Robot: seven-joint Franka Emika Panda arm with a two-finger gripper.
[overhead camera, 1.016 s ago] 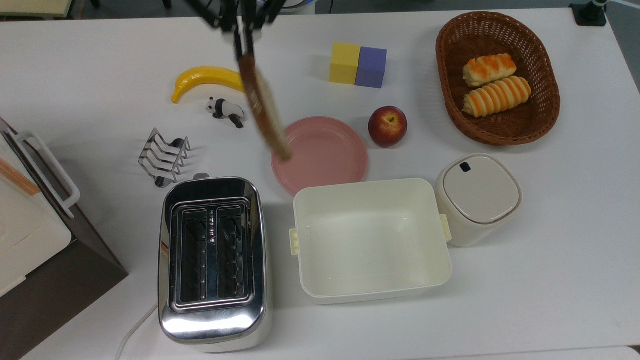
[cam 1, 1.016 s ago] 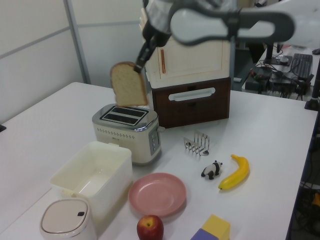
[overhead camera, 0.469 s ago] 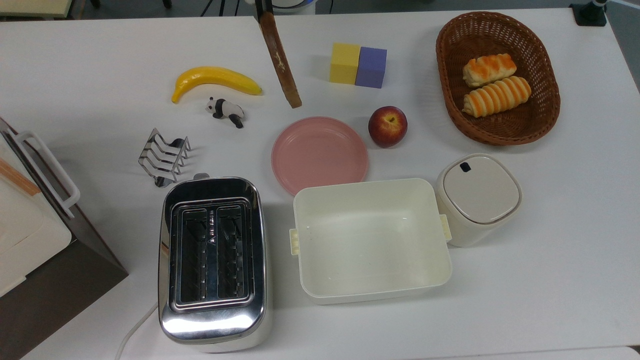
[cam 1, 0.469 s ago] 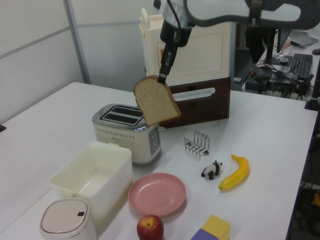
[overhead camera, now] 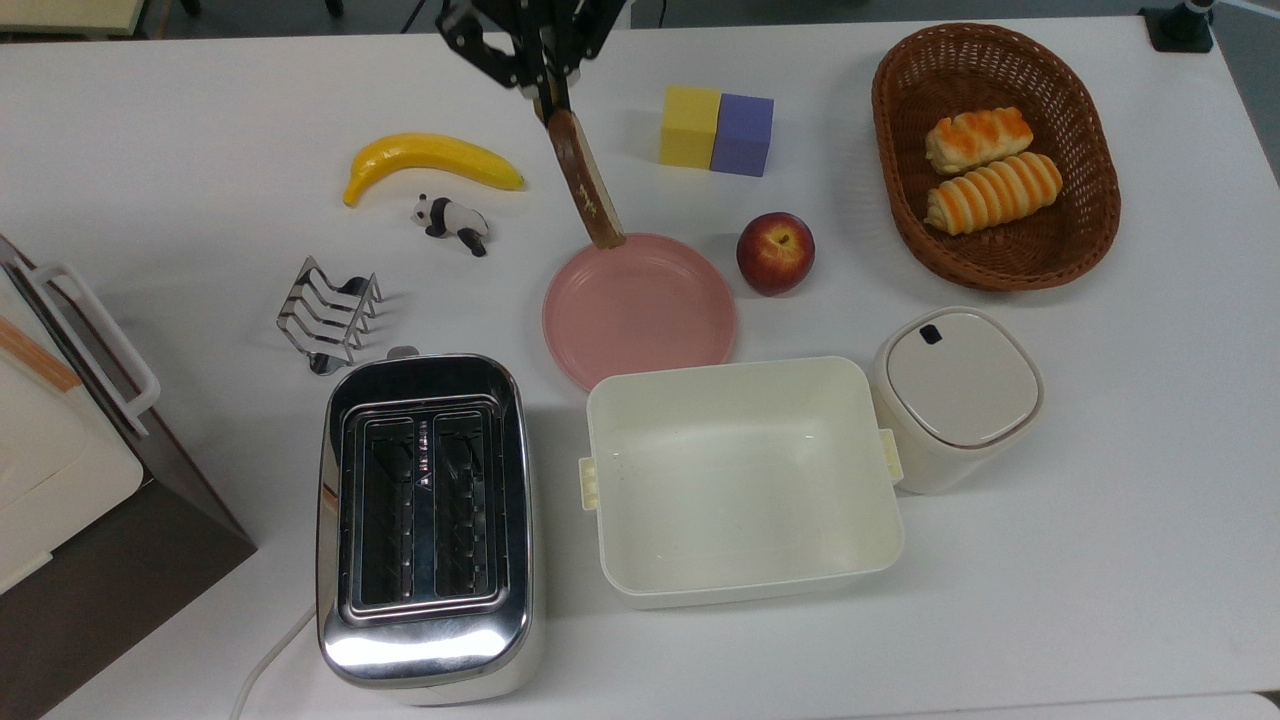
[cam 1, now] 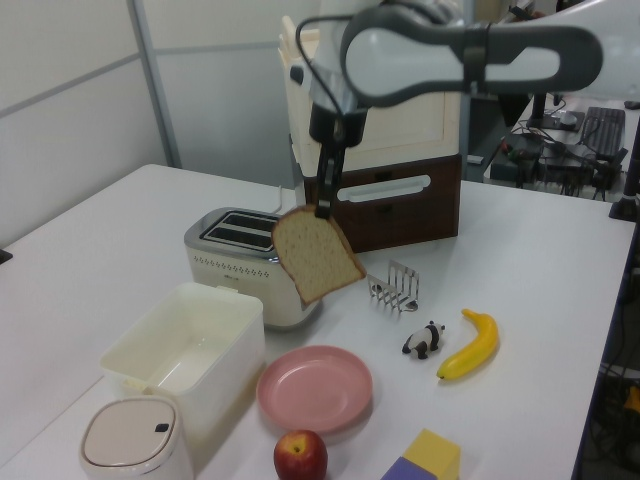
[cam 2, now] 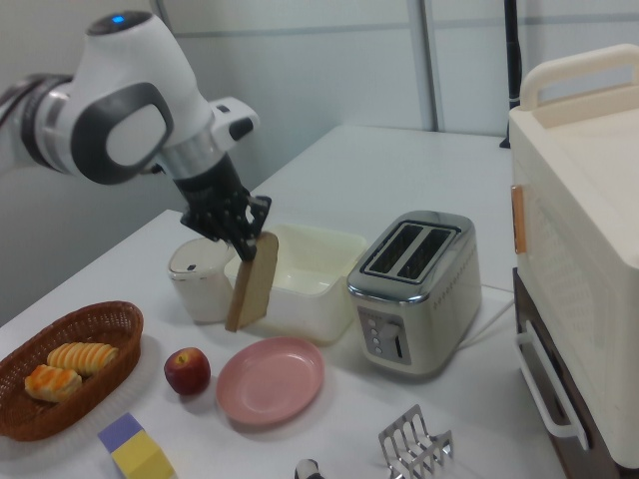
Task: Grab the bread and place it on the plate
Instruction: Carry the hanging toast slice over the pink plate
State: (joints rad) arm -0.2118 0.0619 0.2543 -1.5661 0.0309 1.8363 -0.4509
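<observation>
Because the gripper (cam 1: pixel 324 208) is pinched on the bread (cam 1: pixel 316 256) by its crust, the slice hangs edge-down above the plate (cam 1: pixel 315 389), ready for lowering.

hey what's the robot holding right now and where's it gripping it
The gripper holds the bread, pinched by the fingers at its top crust edge, so the slice hangs tilted in the air.

Pale beige speckled bread slice (cam 1: pixel 316 256), brown crust. Round pink plate (overhead camera: pixel 640 310). Cream rectangular tub (overhead camera: pixel 742 480). Yellow banana (overhead camera: pixel 430 162). Red apple (overhead camera: pixel 775 252). Yellow and purple foam cubes (overhead camera: pixel 716 130). Brown wicker basket (overhead camera: pixel 1090 230), orange-striped rolls (overhead camera: pixel 990 170). Black-and-white panda figurine (overhead camera: pixel 452 221).
</observation>
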